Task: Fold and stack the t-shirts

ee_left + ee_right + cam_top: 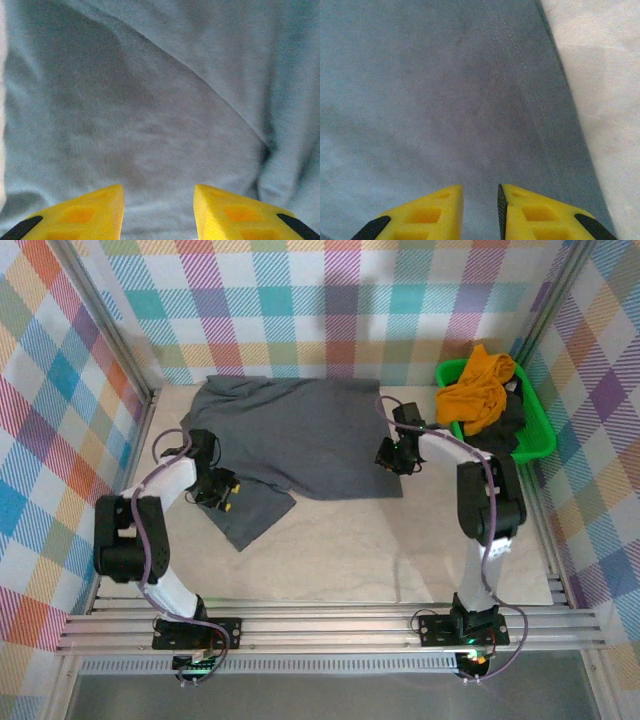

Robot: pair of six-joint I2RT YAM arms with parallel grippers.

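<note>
Top view: left arm has its elbow low near its base and its forearm reaching up and inward. Left pincer points down over the near-left sleeve of the grey tee. Right arm stands taller with its forearm swung left, and right pincer sits at the tee's right edge. Grey tee is spread mid-desk, one sleeve trailing toward the near side. Orange tee is heaped on a dark tee in the green bin, far right corner. Finger gaps are too small to read here.

Left wrist: yellow fingers are spread wide, released, nothing between them. Grey cloth lies right below, with a diagonal fold edge from top centre to lower right, finer than the top view resolves.

Right wrist: fingers are parted by a narrow slit with nothing pinched, so released. Flat grey cloth below, a stitched hem on the right, bare desk past it.
</note>
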